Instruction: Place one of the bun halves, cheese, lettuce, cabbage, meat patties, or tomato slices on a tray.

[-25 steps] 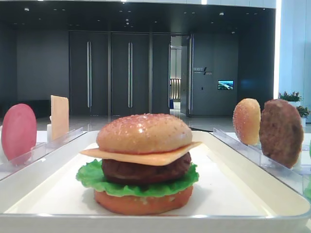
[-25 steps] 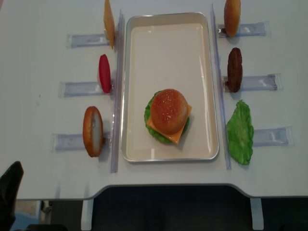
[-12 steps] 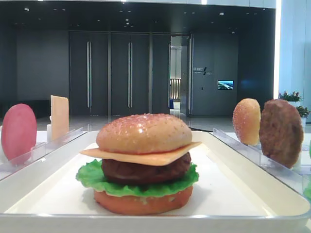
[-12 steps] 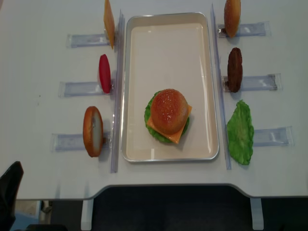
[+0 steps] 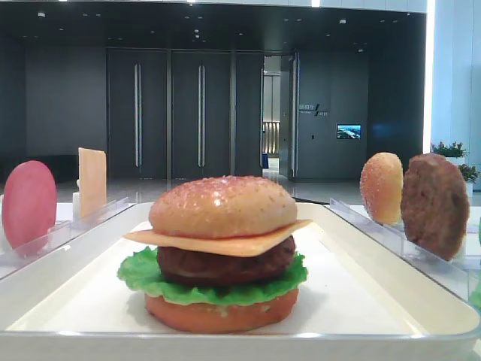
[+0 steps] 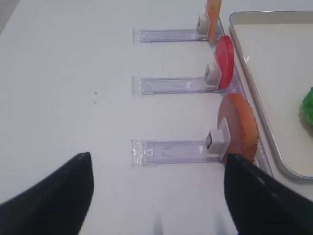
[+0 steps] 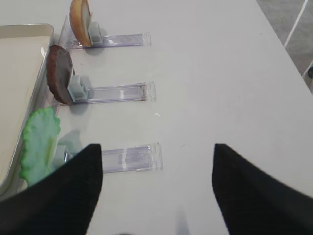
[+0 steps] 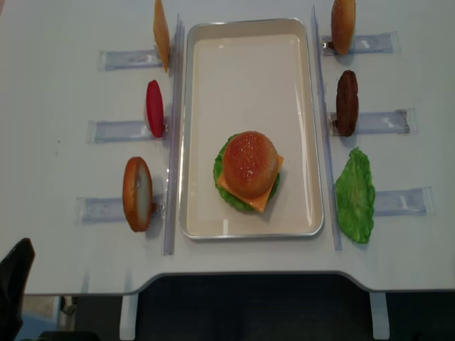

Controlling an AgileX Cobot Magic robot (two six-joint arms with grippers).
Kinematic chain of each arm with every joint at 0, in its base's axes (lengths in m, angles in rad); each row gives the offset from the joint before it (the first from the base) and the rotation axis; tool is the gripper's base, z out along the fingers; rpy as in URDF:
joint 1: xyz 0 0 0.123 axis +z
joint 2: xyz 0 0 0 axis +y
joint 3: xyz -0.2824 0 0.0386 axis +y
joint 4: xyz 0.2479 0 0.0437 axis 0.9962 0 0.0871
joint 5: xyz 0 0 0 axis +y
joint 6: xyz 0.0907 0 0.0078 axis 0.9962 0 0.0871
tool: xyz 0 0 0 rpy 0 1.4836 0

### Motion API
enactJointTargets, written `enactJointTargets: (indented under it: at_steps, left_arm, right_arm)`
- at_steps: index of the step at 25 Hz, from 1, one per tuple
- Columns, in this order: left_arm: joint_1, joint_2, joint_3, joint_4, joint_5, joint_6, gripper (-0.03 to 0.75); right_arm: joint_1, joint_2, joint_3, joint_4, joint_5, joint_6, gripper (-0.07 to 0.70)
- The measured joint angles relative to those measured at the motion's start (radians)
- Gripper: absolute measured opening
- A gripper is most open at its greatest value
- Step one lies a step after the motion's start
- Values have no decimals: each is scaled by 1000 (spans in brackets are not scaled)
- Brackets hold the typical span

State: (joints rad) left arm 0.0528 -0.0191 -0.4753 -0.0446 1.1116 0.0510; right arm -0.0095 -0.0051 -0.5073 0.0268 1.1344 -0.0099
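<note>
White plastic is framing the scene: the tray point(image 8: 249, 71) is lying in the middle of the table point(image 8: 57, 177) with a finished stack on its near half, a bun top point(image 8: 249, 165) sitting on a cheese slice point(image 8: 271, 197), a patty point(image 5: 225, 265) and lettuce point(image 8: 222, 181), with a reddish-orange round point(image 5: 222, 314) at the bottom that could be a tomato slice or a bun base. Spare pieces are standing on edge in the clear racks point(image 8: 117, 131) on both sides: a cheese slice point(image 8: 161, 33), a tomato slice point(image 8: 154, 108) and a bun half point(image 8: 136, 194) on the left, a bun half point(image 8: 343, 25) and a meat patty point(image 8: 347, 103) on the right, with a lettuce leaf point(image 8: 355, 195) beside them. The right gripper point(image 7: 156, 191) is hovering with fingers spread wide and empty off to the near right, back from the rack; the left gripper point(image 6: 159, 196) is likewise hanging spread and empty, near the left bun half. The likely risks from here are that a reach could clip a thin upright piece and tip it out of its slot, or that setting another piece on the tall stack could topple it.
</note>
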Motion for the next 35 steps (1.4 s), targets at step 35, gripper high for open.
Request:
enactJointTargets:
  at_steps: [35]
  left_arm:
    - [0,0,0,0,0,0,641]
  right_arm:
    - [0,0,0,0,0,0,466]
